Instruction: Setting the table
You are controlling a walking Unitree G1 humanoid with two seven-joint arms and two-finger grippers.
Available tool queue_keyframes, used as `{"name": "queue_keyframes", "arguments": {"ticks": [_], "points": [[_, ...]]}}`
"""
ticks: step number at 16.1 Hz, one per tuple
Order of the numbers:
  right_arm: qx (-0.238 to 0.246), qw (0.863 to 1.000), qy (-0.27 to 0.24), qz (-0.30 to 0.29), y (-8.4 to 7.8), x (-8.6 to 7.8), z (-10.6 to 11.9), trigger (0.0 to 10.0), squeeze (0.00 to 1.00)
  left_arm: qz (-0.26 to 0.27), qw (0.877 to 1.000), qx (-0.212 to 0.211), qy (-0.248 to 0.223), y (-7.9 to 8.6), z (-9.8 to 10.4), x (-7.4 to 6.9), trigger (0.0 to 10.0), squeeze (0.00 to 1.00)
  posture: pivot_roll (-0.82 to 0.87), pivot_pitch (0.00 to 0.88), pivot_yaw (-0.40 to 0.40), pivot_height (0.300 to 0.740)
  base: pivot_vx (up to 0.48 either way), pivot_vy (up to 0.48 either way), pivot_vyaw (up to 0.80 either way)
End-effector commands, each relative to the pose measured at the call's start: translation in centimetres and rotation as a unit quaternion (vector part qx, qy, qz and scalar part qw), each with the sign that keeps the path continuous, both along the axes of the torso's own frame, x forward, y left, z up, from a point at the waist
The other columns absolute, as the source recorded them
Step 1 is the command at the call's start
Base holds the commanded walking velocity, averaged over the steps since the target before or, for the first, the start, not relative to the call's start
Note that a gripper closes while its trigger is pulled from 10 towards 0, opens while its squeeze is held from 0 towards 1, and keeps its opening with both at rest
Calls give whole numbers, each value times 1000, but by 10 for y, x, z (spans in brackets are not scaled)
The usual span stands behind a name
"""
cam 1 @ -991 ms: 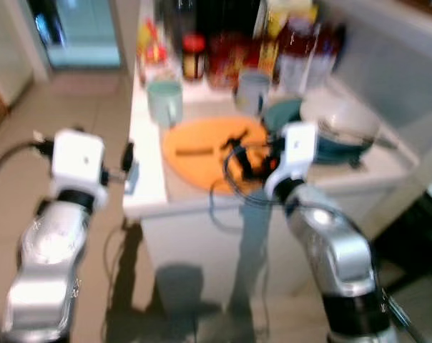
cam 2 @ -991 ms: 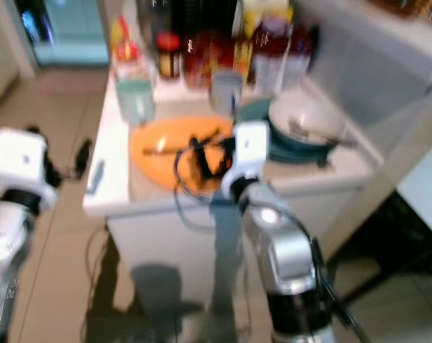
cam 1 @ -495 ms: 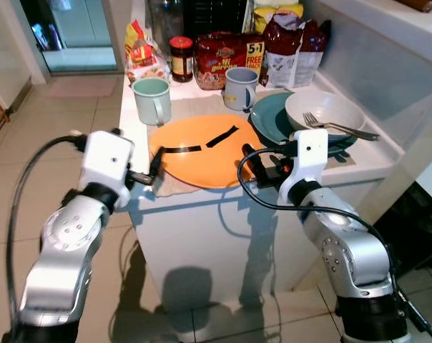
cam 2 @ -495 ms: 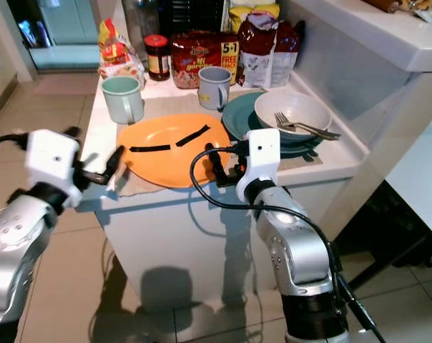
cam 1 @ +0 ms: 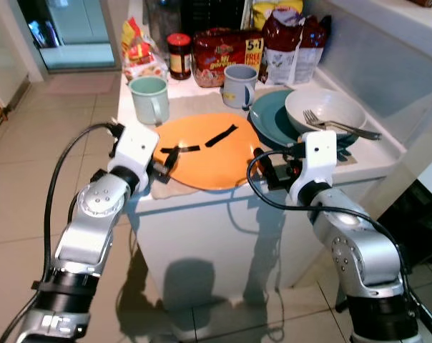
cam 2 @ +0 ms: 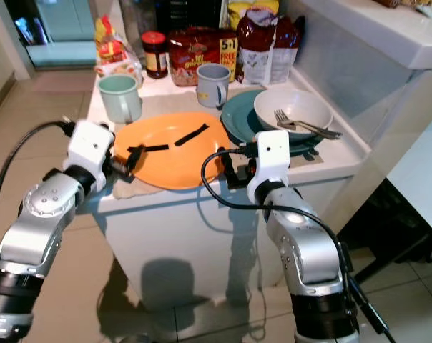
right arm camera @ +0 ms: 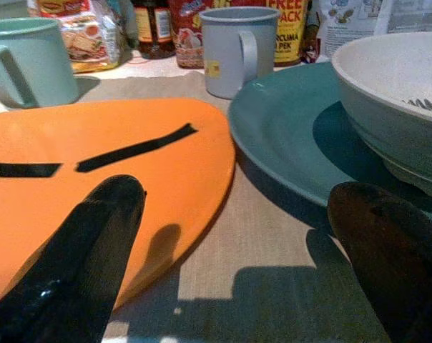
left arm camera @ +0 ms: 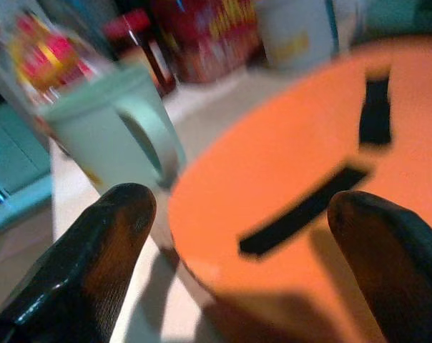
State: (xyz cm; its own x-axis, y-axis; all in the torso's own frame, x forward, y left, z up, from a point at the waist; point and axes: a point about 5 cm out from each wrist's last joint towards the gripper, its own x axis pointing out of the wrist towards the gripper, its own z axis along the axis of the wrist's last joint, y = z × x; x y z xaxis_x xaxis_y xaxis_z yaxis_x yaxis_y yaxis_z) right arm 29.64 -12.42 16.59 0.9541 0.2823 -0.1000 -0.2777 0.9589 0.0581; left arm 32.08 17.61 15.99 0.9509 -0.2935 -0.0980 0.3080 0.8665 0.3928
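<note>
**Left eye view: both sets of fingers spread at the orange plate's edges**

Left eye view puts the orange plate [cam 1: 205,151] flat on the desk [cam 1: 359,161], near the front edge, with two black strips across it. I see a beige mat [right arm camera: 273,243] under it.

From the plate, my left gripper [cam 1: 167,158] sits at about 9 o'clock, right at the rim. In the left wrist view its fingers [left arm camera: 94,250] stand wide apart with the plate's edge between them, holding nothing; I cannot tell whether either pad touches the rim.

My right gripper [cam 1: 264,168] sits at about 4 o'clock from the plate, at the desk's front edge. In the right wrist view its fingers [right arm camera: 87,250] are also spread wide and hold nothing, one over the plate's rim and the other toward the teal plate [right arm camera: 287,136].

That teal plate lies just beside the orange one at 3 o'clock, carrying a white bowl [cam 1: 325,111] with a fork [cam 1: 341,126] resting across it.

At 11 o'clock stands a light green mug [cam 1: 149,98]; at 1 o'clock, a grey-blue mug [cam 1: 239,84].

Beyond the mugs, along the back of the desk, I see a red-lidded jar [cam 1: 179,56], a red snack bag [cam 1: 227,53], a dark red bag [cam 1: 287,46] and a colourful packet [cam 1: 139,53].
</note>
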Motion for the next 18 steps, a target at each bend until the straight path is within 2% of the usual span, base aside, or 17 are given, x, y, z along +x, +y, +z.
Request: {"name": "queue_keyframes", "arguments": {"ticks": [1, 3, 4, 8, 9, 13, 18], "points": [[-2, 1000, -10, -5, -4, -1, 7, 10000, 0, -13, 999, 23, 24, 3, -10, 0, 10000, 0, 119, 7, -11, 740, 0, 0, 0], [-3, 1000, -9, -7, -5, 0, 7, 10000, 0, -48, 998, 23, 39, 0, -19, -4, 10000, 0, 119, 7, -11, 740, 0, 0, 0], [-2, 1000, -9, -8, -7, 0, 8, 10000, 0, -68, 996, 42, 45, -2, -25, -9, 10000, 0, 119, 10, -14, 740, 0, 0, 0], [14, 1000, 0, -4, -6, 1, 8, 10000, 0, -114, 992, 30, 37, -6, -29, -17, 10000, 0, 118, 8, -17, 740, 0, 0, 0], [34, 999, 12, 0, -4, 1, 6, 10000, 0, -131, 990, 23, 38, -4, -33, -21, 10000, 0, 119, 4, -20, 740, 0, 0, 0], [65, 997, 28, 3, -4, 2, 4, 10000, 0, -164, 986, 17, 31, -9, -35, -26, 10000, 0, 116, 0, -22, 740, 0, 0, 0], [73, 997, 31, 6, -3, 3, 5, 10000, 0, -195, 981, -1, 12, -16, -28, -29, 10000, 0, 114, 0, -24, 740, 0, 0, 0]]}}
